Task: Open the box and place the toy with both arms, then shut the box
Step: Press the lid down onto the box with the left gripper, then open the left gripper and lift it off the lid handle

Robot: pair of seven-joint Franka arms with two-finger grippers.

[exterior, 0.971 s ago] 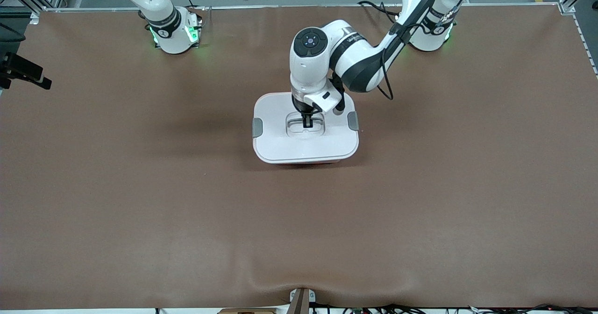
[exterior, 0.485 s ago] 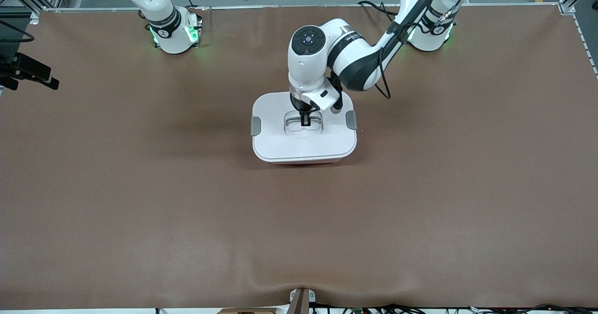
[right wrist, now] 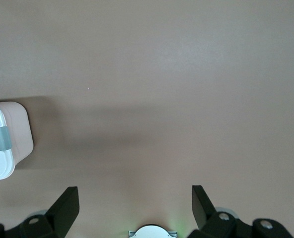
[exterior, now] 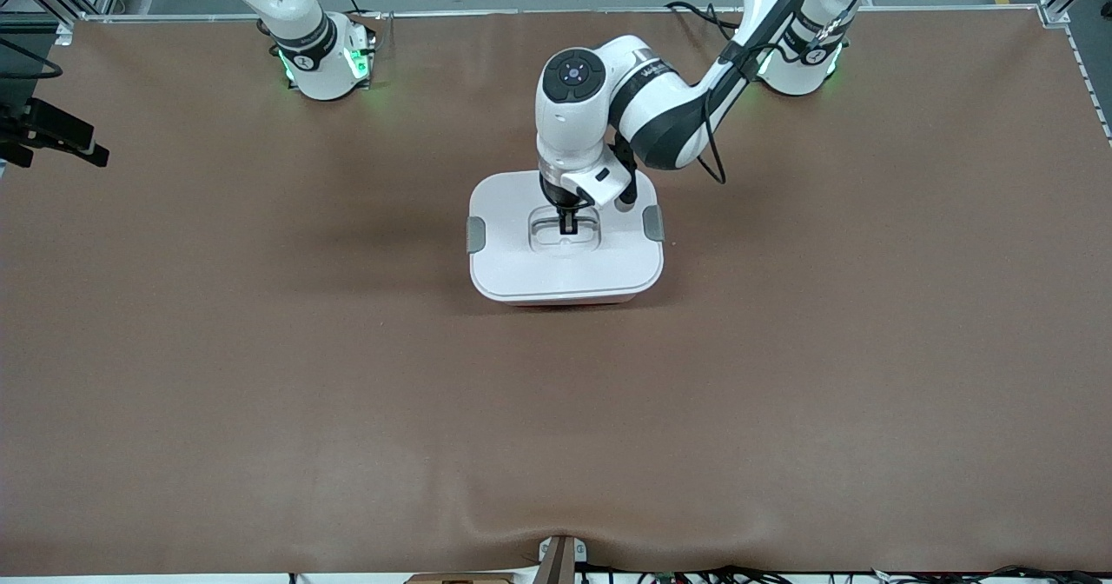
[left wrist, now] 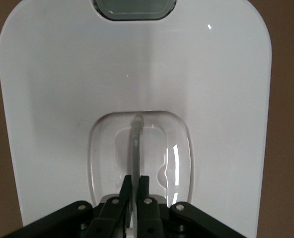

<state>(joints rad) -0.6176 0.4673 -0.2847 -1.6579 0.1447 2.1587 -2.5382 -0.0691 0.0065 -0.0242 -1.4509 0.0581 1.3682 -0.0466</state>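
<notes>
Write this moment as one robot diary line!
left tool: shut on lid handle | right tool: open, waiting over table | box: closed

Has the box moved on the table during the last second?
No. The box, its lid handle pinched by the left gripper, stayed in the same place, judged against the table.

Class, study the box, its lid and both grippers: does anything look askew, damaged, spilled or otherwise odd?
Nothing stands out. The white lid sits squarely on the box. The left gripper is shut on the lid's centre handle. The right gripper waits open over bare table near its base.
</notes>
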